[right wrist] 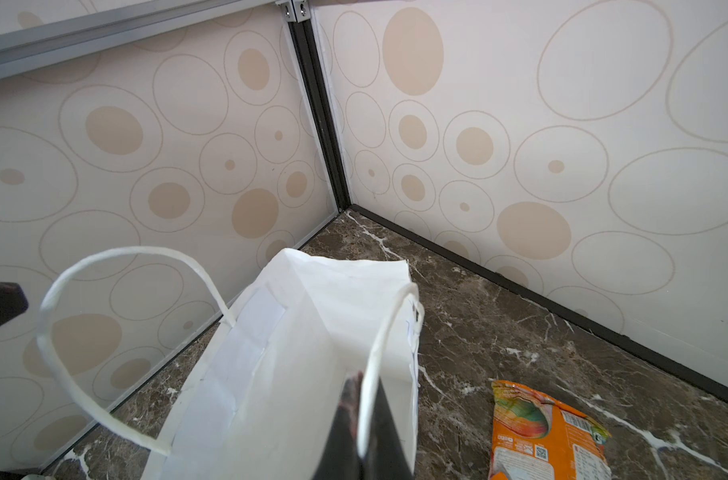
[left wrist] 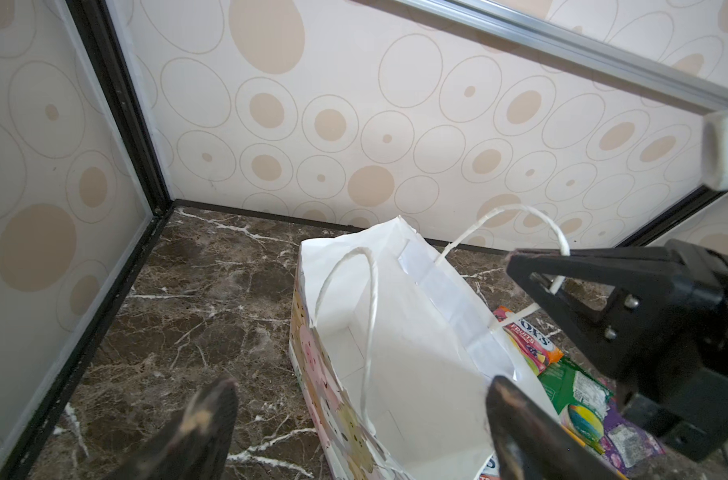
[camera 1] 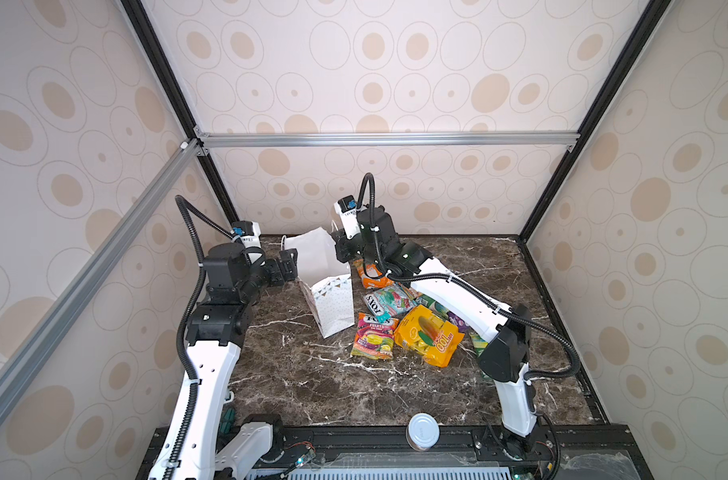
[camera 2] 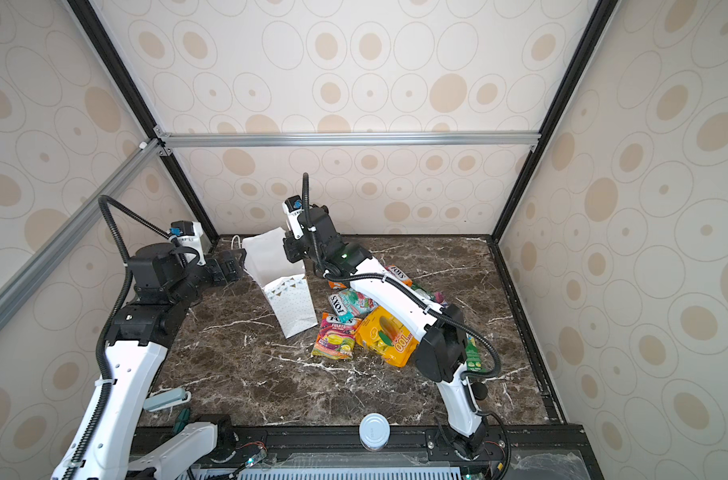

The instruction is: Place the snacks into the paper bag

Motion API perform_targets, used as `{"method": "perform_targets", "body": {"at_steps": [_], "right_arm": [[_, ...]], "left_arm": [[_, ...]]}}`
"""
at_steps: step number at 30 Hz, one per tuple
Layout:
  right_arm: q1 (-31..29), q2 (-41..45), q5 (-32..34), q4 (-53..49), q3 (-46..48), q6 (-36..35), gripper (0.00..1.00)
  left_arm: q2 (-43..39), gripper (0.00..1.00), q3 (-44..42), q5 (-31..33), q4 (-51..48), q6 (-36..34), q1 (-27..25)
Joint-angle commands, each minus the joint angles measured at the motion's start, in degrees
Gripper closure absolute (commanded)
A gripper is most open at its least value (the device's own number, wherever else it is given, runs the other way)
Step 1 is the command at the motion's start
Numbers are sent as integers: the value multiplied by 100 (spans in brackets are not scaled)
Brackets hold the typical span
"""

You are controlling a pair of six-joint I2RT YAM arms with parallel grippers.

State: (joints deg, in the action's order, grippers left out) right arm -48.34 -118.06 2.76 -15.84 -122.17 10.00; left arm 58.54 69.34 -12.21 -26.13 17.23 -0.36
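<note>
Cream walls [camera 1: 395, 83] patterned with beige ovals box in a dark marbled surface [camera 1: 312, 386]. Toward its back the bag [camera 1: 329, 291] stands upright, mouth up. The wrist views show only white paper inside it. The snacks [camera 1: 412, 324] lie heaped on the surface just beside it, partly under the right arm. The right pincer [right wrist: 364, 399] is pressed together on one cord handle [right wrist: 389, 328], with the cord running up between its fingers. The left pincer [camera 1: 290, 264] is spread wide just beside the bag's opposite wall, near the other handle [left wrist: 368, 299], and holds nothing.

The step in hand looks like opening and steadying the bag. To do it well, I judge the left pincer should close on the free handle or that rim. The two should then draw gently apart so the mouth squares up. The pull should go sideways, not upward, because the paper looks light and could tip or lift. A cord can slip from a pinch, so tension should stay low.

The big yellow packet [camera 1: 428, 336] shows "100", upside down. The pink-and-yellow packet [camera 1: 374, 336] reads "FOX'S FRUITS", and the teal packet [camera 1: 389, 305] reads "FOX'S". The print on the orange packet [right wrist: 549, 432] is too fine to read. So is the lid mark on the can [camera 1: 423, 430].
</note>
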Motion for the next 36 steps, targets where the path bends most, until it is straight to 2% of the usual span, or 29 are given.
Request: {"method": "perform_targets", "body": {"at_steps": [1,5,8,12,14,17,24,31,33,36], "right_arm": [[-105,309,10,16,114,29,100],[-123,396,84,233,306,147,100],[-156,424,94,304,334,246,100],[-212,459,93,388,370,243,100],[-245,487,121,364,374,258,100],[-300,568,199,366,462,285,100],[-457,843,438,344,806,136,100],[-531,1201,538,508,1415,362,100],[-578,1206,615,438,1447,340,95],[-613,1227,721,212,1440,364,93]], "left_arm": [[125,10,1,16,161,-161,36],[248,15,-56,-146,209,-222,32],[332,22,-62,-233,231,-278,34],[445,44,6,-226,257,-348,33],[484,60,55,-212,280,-402,35],[599,75,186,-198,266,-470,36],[759,87,290,-126,344,-596,36],[740,91,396,-95,406,-666,36],[668,91,387,-115,408,-668,32],[597,90,442,-100,245,-659,36]]}}
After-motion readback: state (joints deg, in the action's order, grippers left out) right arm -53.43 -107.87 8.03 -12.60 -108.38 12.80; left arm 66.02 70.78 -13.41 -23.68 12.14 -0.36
